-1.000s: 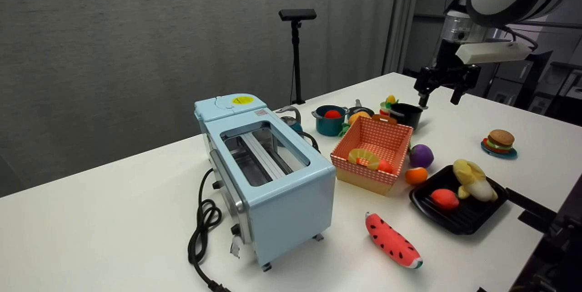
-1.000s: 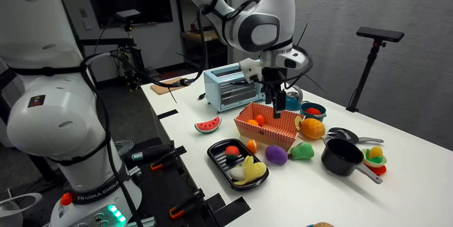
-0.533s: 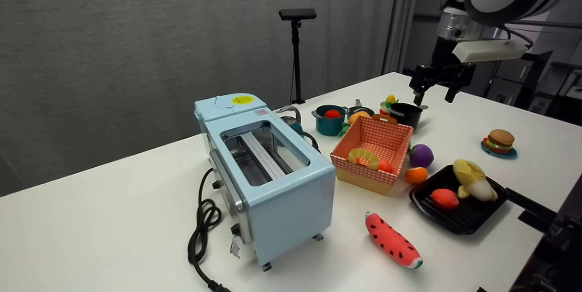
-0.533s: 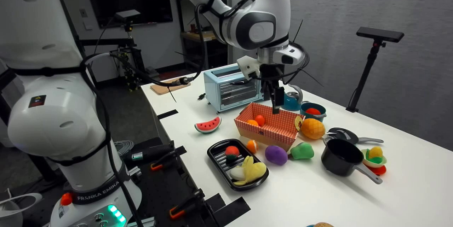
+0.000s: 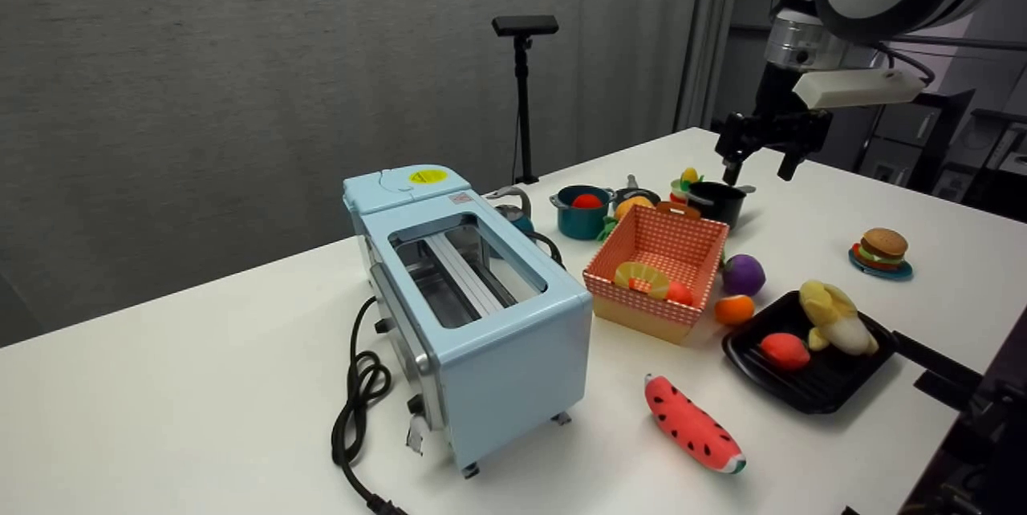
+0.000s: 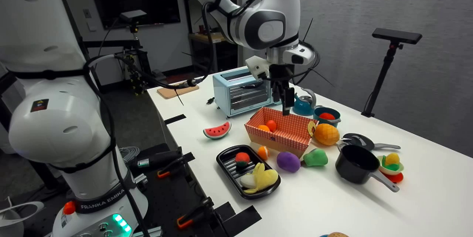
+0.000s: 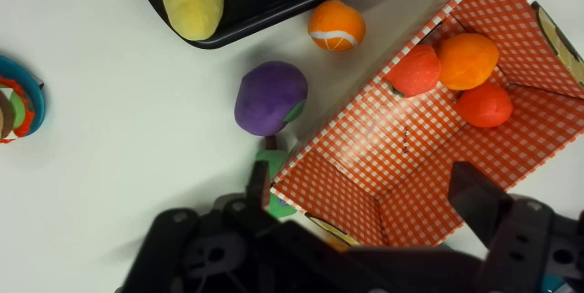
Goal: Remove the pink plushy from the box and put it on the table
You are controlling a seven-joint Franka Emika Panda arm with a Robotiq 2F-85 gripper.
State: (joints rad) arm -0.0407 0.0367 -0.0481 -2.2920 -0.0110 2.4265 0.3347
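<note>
Bright desk (image 5: 200,403) here, dim grey curtain (image 5: 321,82) past its far edge; the saucepan (image 6: 354,174) drops a soft shadow, and the wrist view's jaws blur.

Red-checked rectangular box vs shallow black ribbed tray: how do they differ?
Colour: the red-checked rectangular box has tan low on its outside; the shallow black ribbed tray is black throughout.
Depth: the box has tall walls; the tray only a low rim.
Contents: the box holds three rounded plush toys; the tray holds a peeled yellow plush banana and a red plush fruit.
Both are open-topped and stand on the white tabletop.
</note>
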